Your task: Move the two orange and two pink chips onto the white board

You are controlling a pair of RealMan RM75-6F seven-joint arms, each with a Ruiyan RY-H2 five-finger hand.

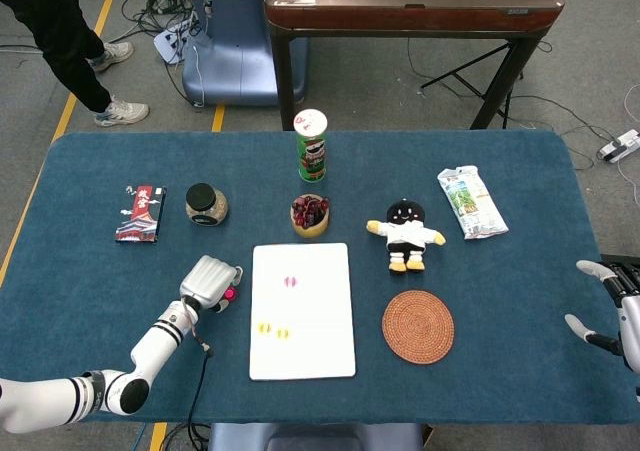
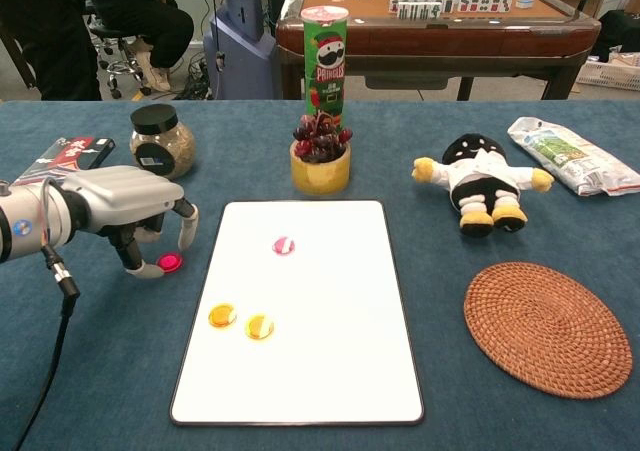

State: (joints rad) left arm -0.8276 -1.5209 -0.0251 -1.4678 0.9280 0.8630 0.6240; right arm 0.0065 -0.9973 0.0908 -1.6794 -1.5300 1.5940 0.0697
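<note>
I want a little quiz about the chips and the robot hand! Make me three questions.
1. True or false: both pink chips lie on the white board.
2. How many orange chips are on the board?
   A) none B) one C) two
3. Fill in: the pink chip off the board lies on the blue table under the robot's ____ hand.

Key: 1 false, one pink chip is on the board and the other is beside it; 2 C; 3 left.
</note>
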